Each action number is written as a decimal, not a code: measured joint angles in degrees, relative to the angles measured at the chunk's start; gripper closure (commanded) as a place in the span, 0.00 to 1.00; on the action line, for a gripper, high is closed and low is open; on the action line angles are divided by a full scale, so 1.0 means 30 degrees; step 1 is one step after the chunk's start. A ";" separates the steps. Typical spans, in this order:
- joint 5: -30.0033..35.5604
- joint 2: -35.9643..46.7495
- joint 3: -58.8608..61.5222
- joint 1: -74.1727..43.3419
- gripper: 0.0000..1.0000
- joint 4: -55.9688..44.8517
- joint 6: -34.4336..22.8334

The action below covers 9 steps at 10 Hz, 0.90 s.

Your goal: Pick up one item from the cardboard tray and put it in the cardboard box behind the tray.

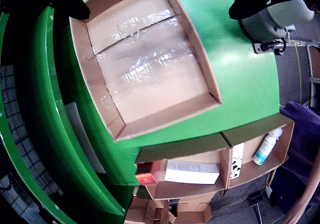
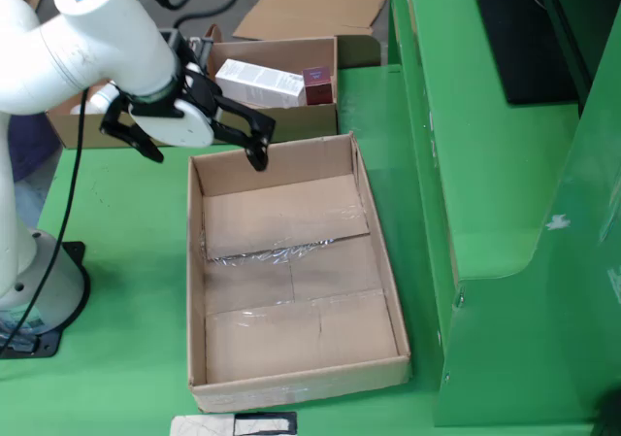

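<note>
Boxed items [image 2: 260, 83] are seen in the cardboard tray [image 2: 291, 120] at the worktop's far edge, just beyond the fingers [image 2: 150, 150], which are spread wide and hold nothing.

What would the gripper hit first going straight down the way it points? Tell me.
Probably the taped floor of the empty cardboard box, near its back wall; the open gripper hangs over that end, though depth is unclear.

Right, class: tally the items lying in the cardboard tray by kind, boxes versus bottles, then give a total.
Boxes: 3 (red box, white box, black-and-white patterned box)
Bottles: 1 (white bottle)
Total: 4
</note>
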 measured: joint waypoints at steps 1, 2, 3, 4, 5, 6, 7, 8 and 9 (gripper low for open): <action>0.0000 -0.1113 0.1057 -0.1057 0.00 0.0000 -0.1057; 0.0000 -0.2197 0.2083 -0.2080 0.00 0.0000 -0.2110; 0.0000 -0.3253 0.3167 -0.3137 0.00 0.0000 -0.3167; 0.0000 -0.4453 0.4220 -0.4220 0.00 0.0000 -0.4190; 0.0000 -0.5507 0.5217 -0.5273 0.00 0.0000 -0.5277; 0.0000 -0.6533 0.5950 -0.6300 0.00 0.0000 -0.6243; 0.0000 -0.7677 0.5950 -0.7353 0.00 0.0000 -0.6387; 0.0000 -0.8673 0.5950 -0.8407 0.00 0.0000 -0.6387; 0.0000 -0.9787 0.5950 -0.9490 0.00 0.0000 -0.6387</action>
